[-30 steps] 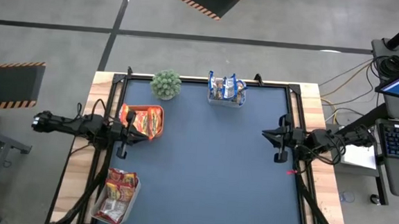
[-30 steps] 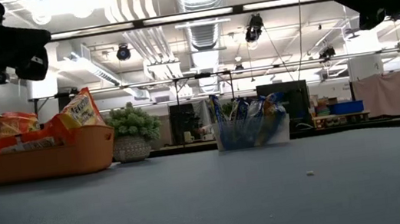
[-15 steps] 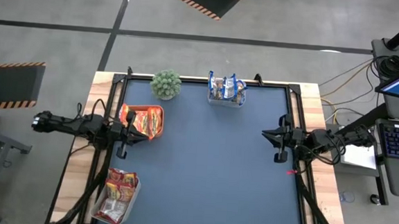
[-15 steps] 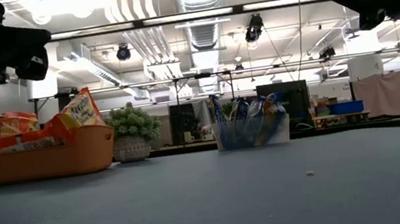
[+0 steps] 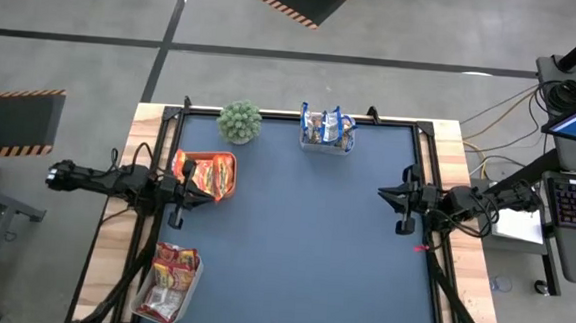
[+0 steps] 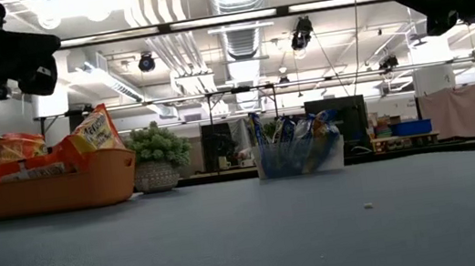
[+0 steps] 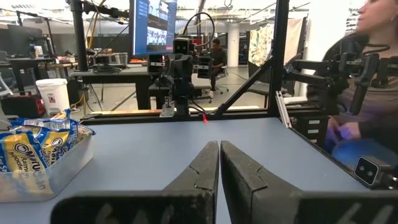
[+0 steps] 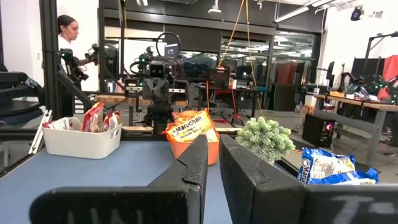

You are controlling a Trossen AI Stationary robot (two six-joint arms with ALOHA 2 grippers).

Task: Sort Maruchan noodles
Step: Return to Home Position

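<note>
- My left pincer point(image 5: 204, 193) closed, empty, beside orange tray point(image 5: 230, 161) of noodles point(image 5: 199, 173).
- My right pincer point(image 5: 384, 193) closed, empty, over tabletop point(image 5: 302, 253) right edge.

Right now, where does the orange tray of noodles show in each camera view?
High view: orange tray, left side, beside the left arm.
Low view: far left.
Left wrist view: not in it.
Right wrist view: centre, behind the fingers.
Shared landmark: the small plant next to it.

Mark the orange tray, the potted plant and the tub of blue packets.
orange tray point(image 5: 230, 160): high view, far rim.
potted plant point(image 5: 239, 121): high view, foliage centre.
tub of blue packets point(image 6: 300, 159): low view, front wall.
</note>
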